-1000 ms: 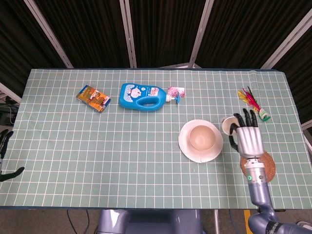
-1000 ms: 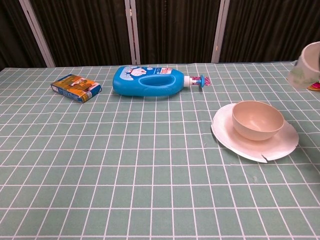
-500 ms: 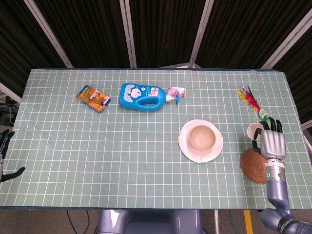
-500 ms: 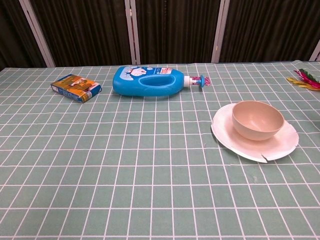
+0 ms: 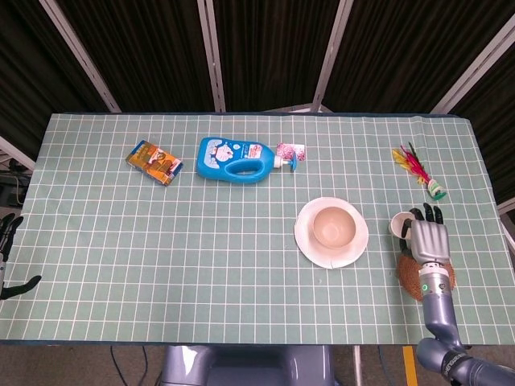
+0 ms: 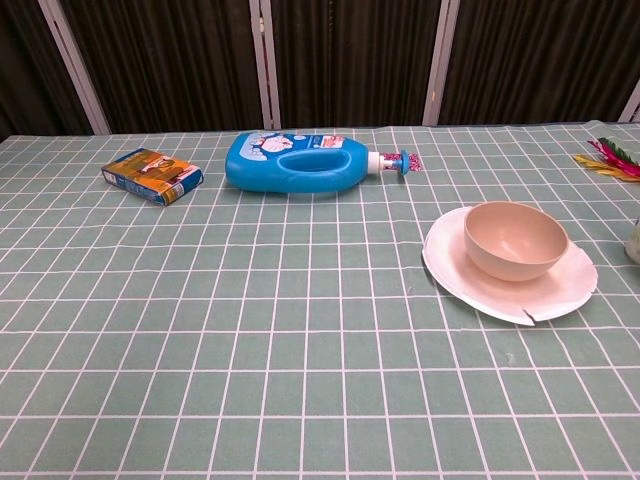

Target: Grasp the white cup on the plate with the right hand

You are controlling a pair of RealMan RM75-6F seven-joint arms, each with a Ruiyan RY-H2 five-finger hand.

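Head view, right hand: the right hand (image 5: 427,240) sits at about 4 o'clock on the table (image 5: 161,265), its fingers wrapped round the white cup (image 5: 398,224), which it is grasping.
Head view, white cup: off the plate, just to the plate's 3 o'clock side, its open mouth showing at the hand's upper left edge.
Head view, coaster: a brown woven coaster (image 5: 412,274) lies under the wrist, partly hidden by the arm.
Head view, plate: a white plate (image 5: 306,238) lies right of centre, with a beige bowl (image 5: 333,226) sitting in it.
Head view, left hand: the left hand (image 5: 8,257) shows at the far 9 o'clock edge, off the table; dark fingers are seen, but I cannot tell whether they are spread or curled.
Head view, other things: a blue bottle (image 5: 233,159) lies on its side at 12 o'clock, an orange box (image 5: 154,162) at 11 o'clock, a feathered shuttlecock (image 5: 418,169) at 2 o'clock.
Chest view, cup: only a pale sliver of the cup (image 6: 633,243) shows at the 3 o'clock edge; the hand itself is out of frame.
Chest view, plate: the plate (image 6: 470,287) and bowl (image 6: 514,240) stand at 3 o'clock, the plate's near rim chipped.
Chest view, far side: the bottle (image 6: 295,163) lies at 12 o'clock, the box (image 6: 152,175) at 10 o'clock, red and green feathers (image 6: 612,158) at the 2 o'clock edge.
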